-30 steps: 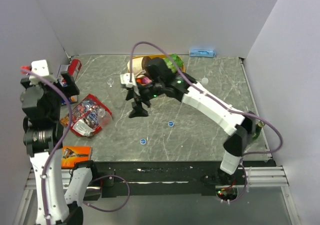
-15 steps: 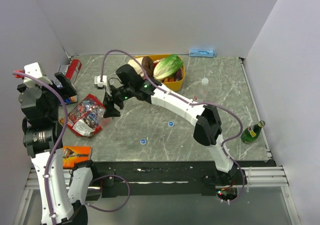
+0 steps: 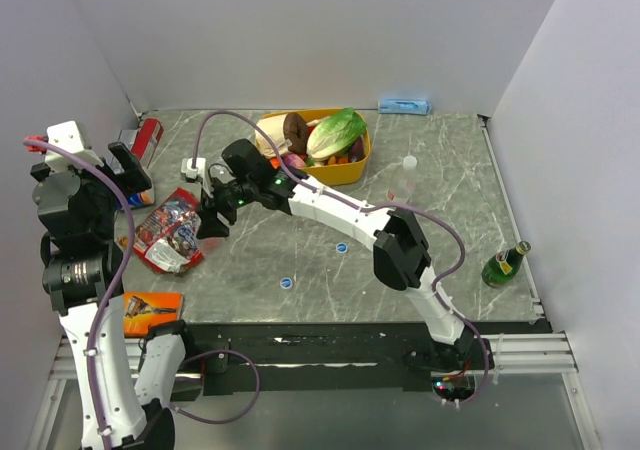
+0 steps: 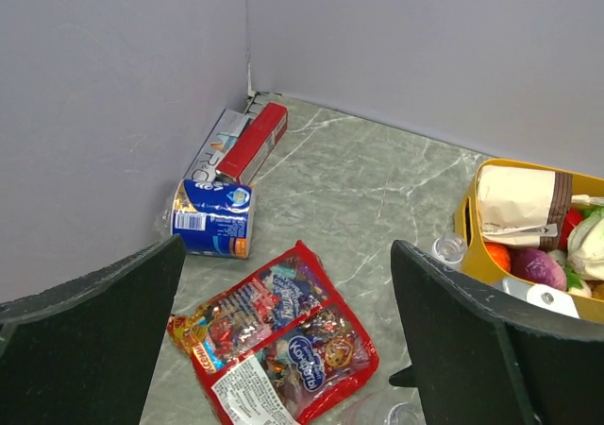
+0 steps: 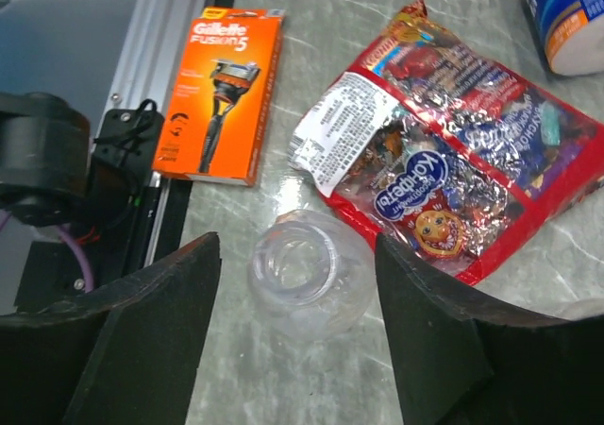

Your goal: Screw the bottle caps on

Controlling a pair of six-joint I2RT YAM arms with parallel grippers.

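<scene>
Clear plastic, thin and colourless, makes up the bottle point(image 5: 307, 274) that matters here: it stands upright on the grey marbled table point(image 3: 440, 220) with its open, uncapped mouth facing straight up into the right wrist camera, close against the edge of the red candy bag point(image 5: 453, 179), though I cannot tell whether they touch. The right arm reaches far across to the left side because that is where this bottle sits, and the right pincer point(image 5: 296, 255) hangs directly above it with its two dark fingers spread wide, one on each side of the bottle. It holds nothing and no contact shows. That looks like the line-up for a grasp on the body or neck. An orange Gillette Fusion5 razor pack point(image 5: 222, 94) lies near the table's front edge, out of the way. The caps lie well apart from the bottle: one blue cap point(image 3: 342, 247) and a second blue cap point(image 3: 287, 283) rest on open table toward the middle. The left pincer point(image 4: 288, 255) is also fully apart and empty, held high over the left rear corner, probably to keep clear of the crossing right arm
</scene>
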